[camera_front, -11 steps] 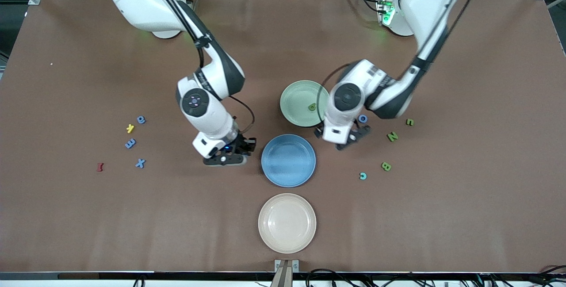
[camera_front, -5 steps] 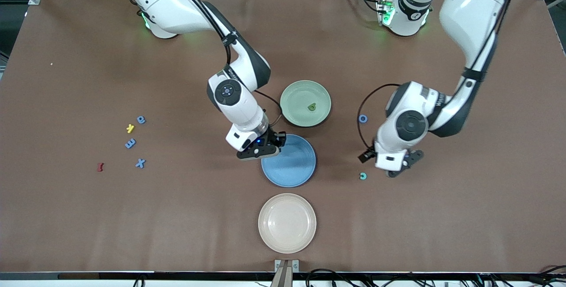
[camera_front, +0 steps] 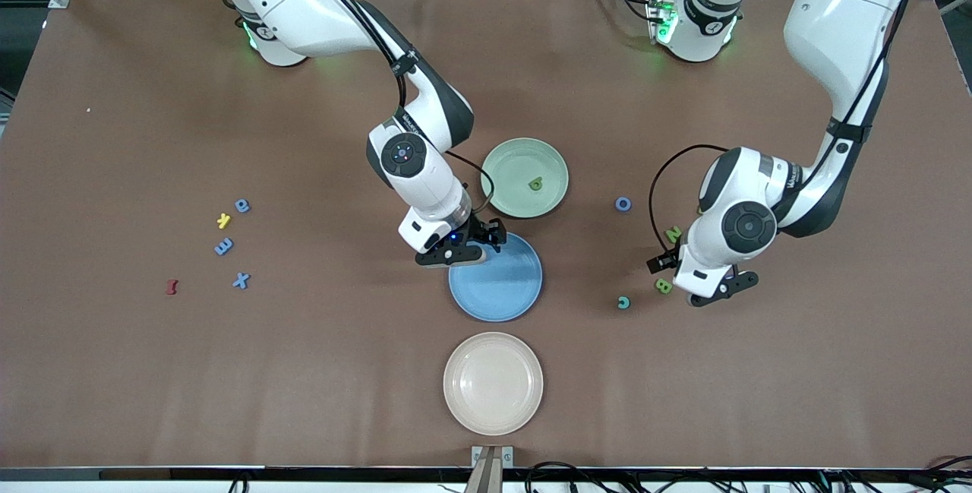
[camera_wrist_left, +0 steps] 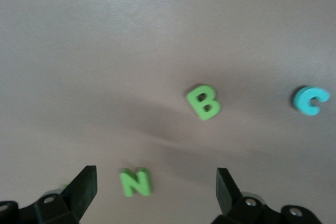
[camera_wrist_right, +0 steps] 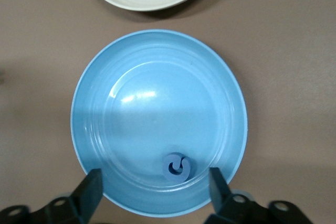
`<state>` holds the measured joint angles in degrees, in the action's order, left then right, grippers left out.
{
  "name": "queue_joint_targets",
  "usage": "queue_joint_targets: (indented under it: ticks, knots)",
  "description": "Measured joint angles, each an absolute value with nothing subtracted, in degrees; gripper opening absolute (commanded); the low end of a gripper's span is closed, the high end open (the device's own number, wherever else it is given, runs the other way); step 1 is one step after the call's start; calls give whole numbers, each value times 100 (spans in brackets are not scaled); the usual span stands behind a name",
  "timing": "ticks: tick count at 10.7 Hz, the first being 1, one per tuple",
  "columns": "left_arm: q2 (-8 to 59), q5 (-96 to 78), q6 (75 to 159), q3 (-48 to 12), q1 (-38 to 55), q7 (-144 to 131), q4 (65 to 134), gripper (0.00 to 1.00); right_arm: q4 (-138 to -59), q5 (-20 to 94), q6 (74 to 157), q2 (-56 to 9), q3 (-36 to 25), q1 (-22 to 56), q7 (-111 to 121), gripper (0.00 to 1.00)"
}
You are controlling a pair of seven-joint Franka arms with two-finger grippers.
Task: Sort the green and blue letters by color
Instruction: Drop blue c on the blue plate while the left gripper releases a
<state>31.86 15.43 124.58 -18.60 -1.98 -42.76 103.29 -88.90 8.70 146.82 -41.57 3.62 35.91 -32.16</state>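
Blue letter point(camera_wrist_right: 178, 167) apparently inside blue plate point(camera_wrist_right: 105, 129).

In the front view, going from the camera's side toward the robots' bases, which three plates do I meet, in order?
Cream plate → blue plate, with the right gripper over its rim → green plate.

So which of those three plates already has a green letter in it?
The pale green plate, the one nearest the robots' bases: a small green letter lies in it. The cream plate looks bare, and the blue plate holds a blue letter.
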Motion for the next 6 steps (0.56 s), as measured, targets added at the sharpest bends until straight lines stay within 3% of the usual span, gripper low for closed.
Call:
queue_joint_targets:
  ticks: [3, 6]
  knots:
    - [2392, 1592, 13339, -1969, -795, -3129, 11688, 100, -8804, 870, 14605, -4135, 311, 3451, -3119, 100]
    - [1916, 1595, 13845, -1981, -992, -2195, 12738, 100, -8739, 867, 13557, -3922, 278, 2938, -2320, 100]
